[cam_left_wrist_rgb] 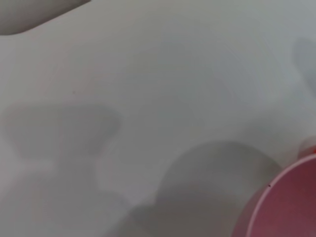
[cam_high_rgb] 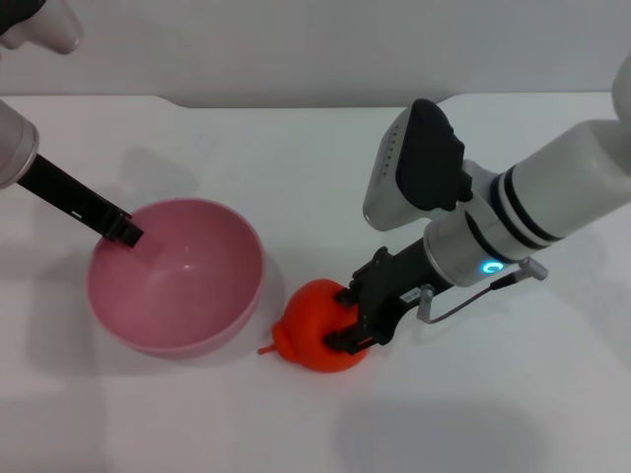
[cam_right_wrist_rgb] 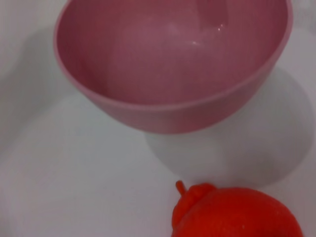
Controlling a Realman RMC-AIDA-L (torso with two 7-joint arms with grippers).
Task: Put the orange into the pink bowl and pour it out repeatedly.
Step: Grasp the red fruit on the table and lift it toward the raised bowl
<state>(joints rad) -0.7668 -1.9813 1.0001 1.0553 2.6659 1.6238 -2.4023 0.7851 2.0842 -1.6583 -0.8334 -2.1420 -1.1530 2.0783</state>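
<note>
The pink bowl point(cam_high_rgb: 182, 286) stands upright and empty on the white table at the left. My left gripper point(cam_high_rgb: 125, 233) is at the bowl's far left rim, shut on the rim. The orange point(cam_high_rgb: 308, 337) lies on the table just right of the bowl, stem end toward the bowl. My right gripper point(cam_high_rgb: 341, 319) has one finger on each side of the orange and is part open at table height. The right wrist view shows the bowl point(cam_right_wrist_rgb: 168, 111) beyond the orange point(cam_right_wrist_rgb: 237, 212). The left wrist view shows only an edge of the bowl point(cam_left_wrist_rgb: 289, 207).
The white table point(cam_high_rgb: 296, 148) spreads all around; its far edge meets a grey wall at the back. A small gap lies between the orange and the bowl's wall. The right arm point(cam_high_rgb: 532, 217) reaches in from the right.
</note>
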